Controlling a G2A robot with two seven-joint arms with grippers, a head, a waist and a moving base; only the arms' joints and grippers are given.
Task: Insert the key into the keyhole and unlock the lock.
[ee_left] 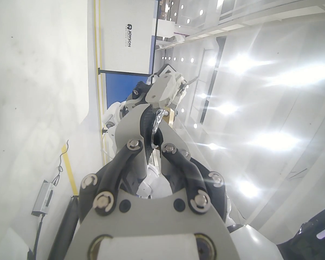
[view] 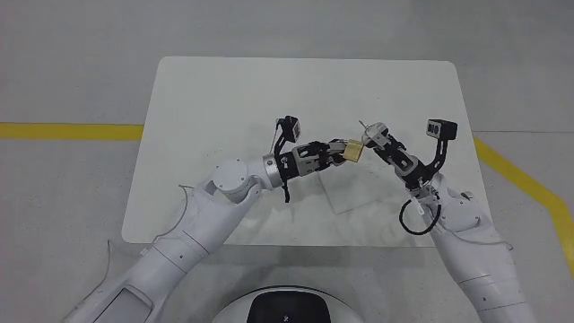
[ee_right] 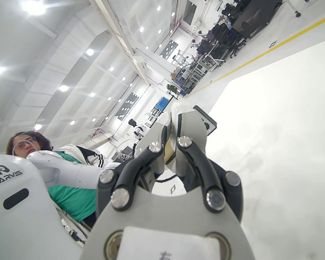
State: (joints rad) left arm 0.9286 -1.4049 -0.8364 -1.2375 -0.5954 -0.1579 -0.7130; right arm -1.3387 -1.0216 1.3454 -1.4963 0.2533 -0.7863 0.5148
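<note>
A brass padlock [view: 354, 152] hangs above the middle of the white table [view: 224, 99], between the two grippers. My left gripper [view: 337, 153] comes in from the left and is shut on the lock's silver shackle [ee_left: 157, 125]. The brass body [ee_left: 170, 116] sticks out past its fingertips. My right gripper [view: 373, 140] meets the lock from the right, with its fingers [ee_right: 184, 125] pressed together on the key. A thin metal end [ee_left: 190, 82] pokes out of it. Brass of the lock [ee_right: 168, 150] shows through the gap between the right fingers. The keyhole itself is hidden.
Both arms hover over the table's near half, and bare tabletop [view: 386, 90] lies beyond them. A yellow floor line [view: 63, 131] runs past the table's left side and another [view: 529, 184] past its right.
</note>
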